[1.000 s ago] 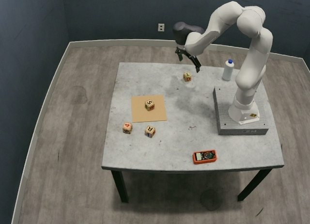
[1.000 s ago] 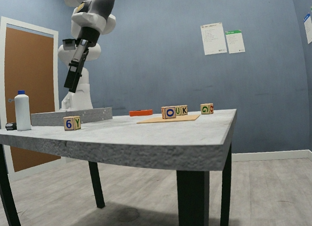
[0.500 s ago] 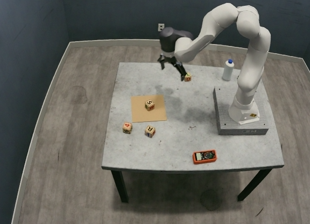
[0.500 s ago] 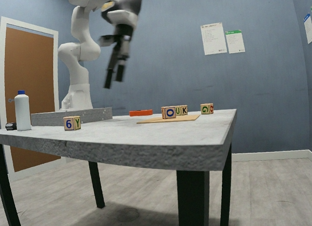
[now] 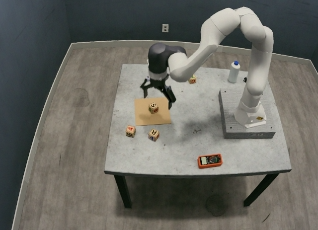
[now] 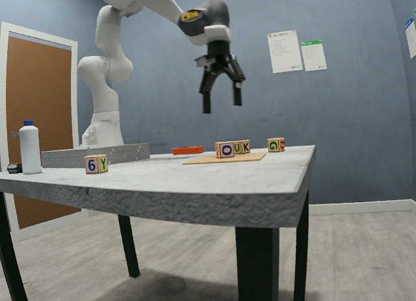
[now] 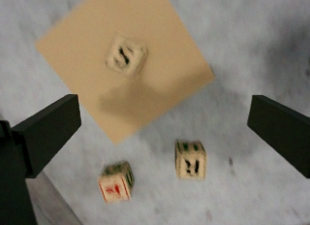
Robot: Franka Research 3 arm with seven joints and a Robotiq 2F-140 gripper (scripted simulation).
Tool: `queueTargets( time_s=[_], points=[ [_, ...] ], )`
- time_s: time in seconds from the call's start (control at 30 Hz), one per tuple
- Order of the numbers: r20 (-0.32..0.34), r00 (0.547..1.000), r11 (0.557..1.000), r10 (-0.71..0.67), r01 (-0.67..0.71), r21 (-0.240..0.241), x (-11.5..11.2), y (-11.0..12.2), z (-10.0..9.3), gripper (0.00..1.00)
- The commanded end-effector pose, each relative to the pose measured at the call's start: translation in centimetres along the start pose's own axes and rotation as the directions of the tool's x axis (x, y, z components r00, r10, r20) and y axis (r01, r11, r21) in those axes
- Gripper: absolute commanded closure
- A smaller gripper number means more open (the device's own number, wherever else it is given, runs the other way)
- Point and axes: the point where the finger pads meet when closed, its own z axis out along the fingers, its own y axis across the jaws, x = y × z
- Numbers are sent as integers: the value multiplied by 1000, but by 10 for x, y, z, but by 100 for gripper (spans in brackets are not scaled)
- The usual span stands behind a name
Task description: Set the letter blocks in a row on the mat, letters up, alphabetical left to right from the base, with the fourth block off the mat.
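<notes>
A: Go left to right in the top view. What's first?

B: The 4 block [image 5: 130, 131] [image 6: 275, 144] [image 7: 116, 182], on the table [image 5: 179, 145] [image 6: 151, 177] [image 7: 252, 196], off the mat [image 5: 143, 117] [image 6: 201, 161] [image 7: 87, 55] but near a corner of it. Its top has a red 4.

A: And on the mat?

B: Just the S block [image 5: 153, 108] [image 6: 224, 149] [image 7: 126, 56], S on top, with mat all round it.

A: Where's the R block [image 5: 153, 134] [image 6: 242, 146] [image 7: 190, 159]?

B: Off the mat, just beyond its edge, with R on top. It's apart from the 4 block.

A: What about the gripper [image 5: 157, 101] [image 6: 221, 108] [image 7: 165, 110]?

B: Spread fully wide, nothing in its grasp. It hangs well above the table, fingers pointing down.

A: Next along?

B: The Y block [image 5: 192, 79] [image 6: 95, 164], on the table, well apart from the mat. The exterior view shows a blue 6 and a green Y on its sides. From the top, the arm [image 5: 200, 59] [image 6: 161, 4] partly hides it.

A: Anything further right?

B: The orange meter [image 5: 209, 161] [image 6: 188, 150] lies flat, then the white bottle [image 5: 233, 72] [image 6: 30, 150] stands upright, blue cap on.

A: So only one block is on the mat?

B: Yes, and there's no row.
</notes>
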Motion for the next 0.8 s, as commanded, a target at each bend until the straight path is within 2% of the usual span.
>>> queueTargets(
  time_s=[0.0,0.07,0.13,0.77],
  points=[
    [42,999,999,33,-33,-20,-56,19,-7,0],
    [68,998,1000,15,-13,-27,-88,33,-13,0],
    [84,996,999,4,-1,-33,-106,42,-17,0],
    [86,996,999,2,0,-33,-108,43,-18,0]
  ],
)
